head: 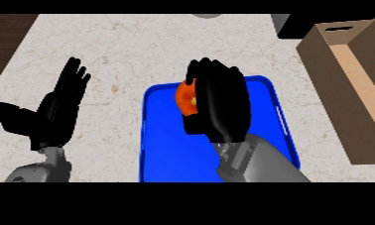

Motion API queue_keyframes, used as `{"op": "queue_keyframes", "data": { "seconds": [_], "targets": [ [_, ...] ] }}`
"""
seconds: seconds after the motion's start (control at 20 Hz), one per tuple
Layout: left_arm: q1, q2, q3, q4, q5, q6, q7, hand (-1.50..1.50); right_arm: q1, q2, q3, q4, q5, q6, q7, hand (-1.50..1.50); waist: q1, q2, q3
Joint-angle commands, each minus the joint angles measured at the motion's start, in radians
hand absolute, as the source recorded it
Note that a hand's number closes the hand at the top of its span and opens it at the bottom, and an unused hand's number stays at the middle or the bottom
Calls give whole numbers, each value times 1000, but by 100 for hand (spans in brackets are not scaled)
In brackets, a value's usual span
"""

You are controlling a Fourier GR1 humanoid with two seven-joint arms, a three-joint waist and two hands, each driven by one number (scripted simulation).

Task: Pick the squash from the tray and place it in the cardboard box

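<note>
Head view, squash: you have the squash (186,99) lying on the blue tray (164,144), in its upper middle part; only an orange sliver shows, the rest is hidden behind the hand.
Head view, right hand: your right hand (219,102) is over the tray and right against the squash. The squash peeks out at the hand's left edge, on the thumb side, so it lies to the left of the fingers.
Right fingers: they look bent round the squash with the thumb under its lower edge, probably a grasp, though you cannot see the contact itself.
Long axis: the visible strip runs up and down the view, roughly along the fingers; the true shape is too hidden to be sure.
Head view, left hand: your left hand (62,102) rests open, fingers up, on the counter (147,45) well left of the tray, holding nothing.
Nearer hand: the right, plainly.
Head view, cardboard box (344,85): it stands open at the right edge, beyond the tray's right rim, so the carry goes rightward, away from the side where the squash shows.
Step in hand: you are, by my reading, closing on the squash; lift not yet evident.
</note>
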State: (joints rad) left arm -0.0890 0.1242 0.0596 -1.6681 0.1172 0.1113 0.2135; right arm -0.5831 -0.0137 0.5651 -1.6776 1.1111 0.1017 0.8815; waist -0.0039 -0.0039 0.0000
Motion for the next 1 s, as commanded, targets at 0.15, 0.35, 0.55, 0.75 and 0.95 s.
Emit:
{"op": "queue_keyframes", "data": {
  "seconds": [0.15,0.35,0.55,0.75,0.95],
  "targets": [
    [-45,17,12,-14,0,12,65,0,0,-96,-189,-131,79,-43,45,150,-4,2,1],
    [-3,9,19,8,2,-7,0,0,-51,-107,-300,-227,62,89,110,150,-2,1,0],
    [-29,3,19,30,-2,-6,-7,0,33,-140,-394,-148,13,21,18,150,3,4,0],
    [23,-25,-20,-79,-20,20,41,0,42,-227,-527,-155,-61,58,-66,150,6,3,0],
    [28,7,27,-24,28,-38,0,0,19,-326,-616,-38,-30,14,-137,150,10,5,0]
  ]
}}
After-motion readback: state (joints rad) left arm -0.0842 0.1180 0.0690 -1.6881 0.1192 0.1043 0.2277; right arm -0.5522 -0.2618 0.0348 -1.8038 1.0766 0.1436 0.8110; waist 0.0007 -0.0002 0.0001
